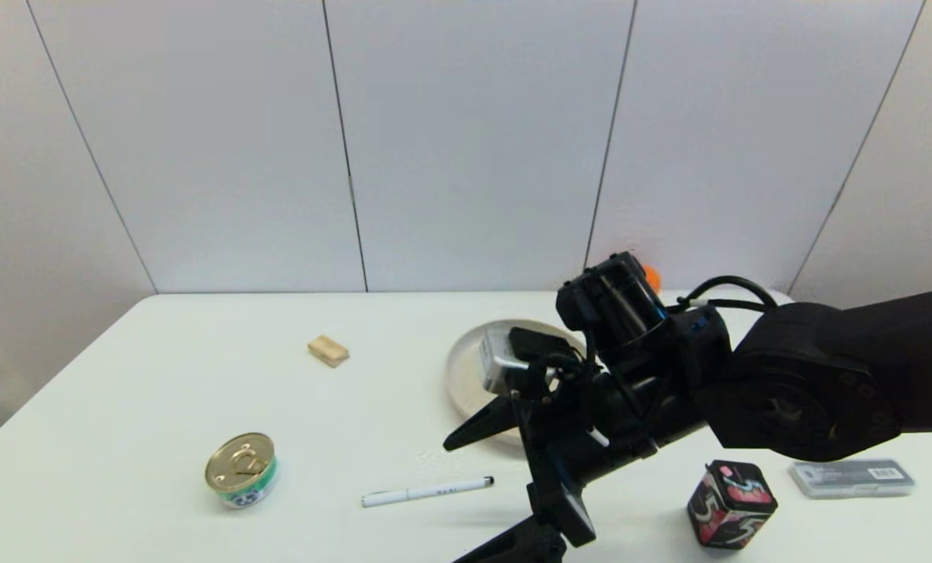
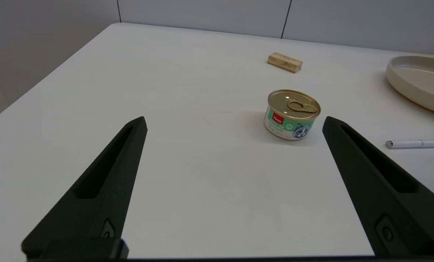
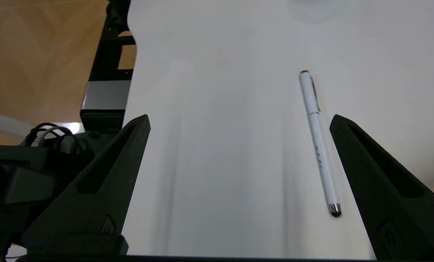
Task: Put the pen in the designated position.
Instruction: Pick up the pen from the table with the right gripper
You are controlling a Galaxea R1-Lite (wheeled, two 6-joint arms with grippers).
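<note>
on white table (image 1: pixel 161 375): pen (image 1: pixel 427 492) (lying flat).

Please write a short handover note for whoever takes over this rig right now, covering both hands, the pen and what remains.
Right hand: open and empty, over the table's near edge just right of the pen.
Left hand: open, empty, low over the table short of the tin can; its arm is out of the head view.
Pen: flat on the table in front of the plate, between the can and the patterned cube, black tip toward the right hand.
Done: no grasp on the pen.
Left: close on the pen, lift it, set it on its unmarked spot of bare table.
</note>
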